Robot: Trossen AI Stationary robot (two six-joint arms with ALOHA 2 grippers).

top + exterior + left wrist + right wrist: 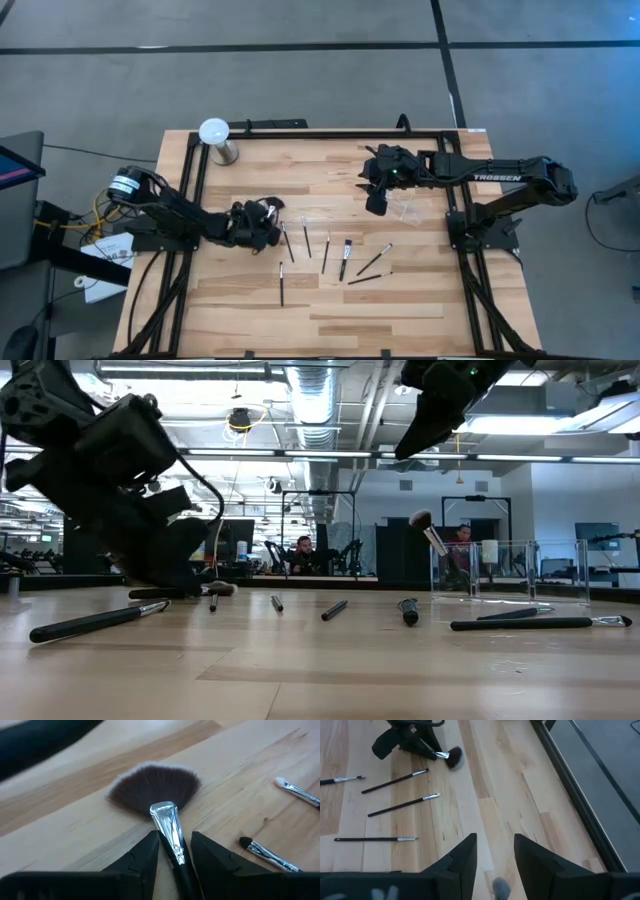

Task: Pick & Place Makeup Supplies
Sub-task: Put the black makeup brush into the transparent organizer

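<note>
- The left claw (268, 222) lies low on the tabletop (400, 300), its fingers (145, 854) part open around the silver ferrule of the fan brush (159, 800), whose reddish-brown head rests flat on the wood.
- The other makeup brushes (325, 253) lie scattered on the tabletop just beside the fan brush.
- The right claw (376, 203) hangs above the clear box (405, 208), well apart from the fan brush, fingers (462, 857) spread with nothing between.

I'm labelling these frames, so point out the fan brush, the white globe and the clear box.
Fan brush (152, 787): left wrist view, on the spread bristles.
White globe (213, 130): high view, on the top of the ball.
Clear box (510, 570): low view, on its front wall.
</note>
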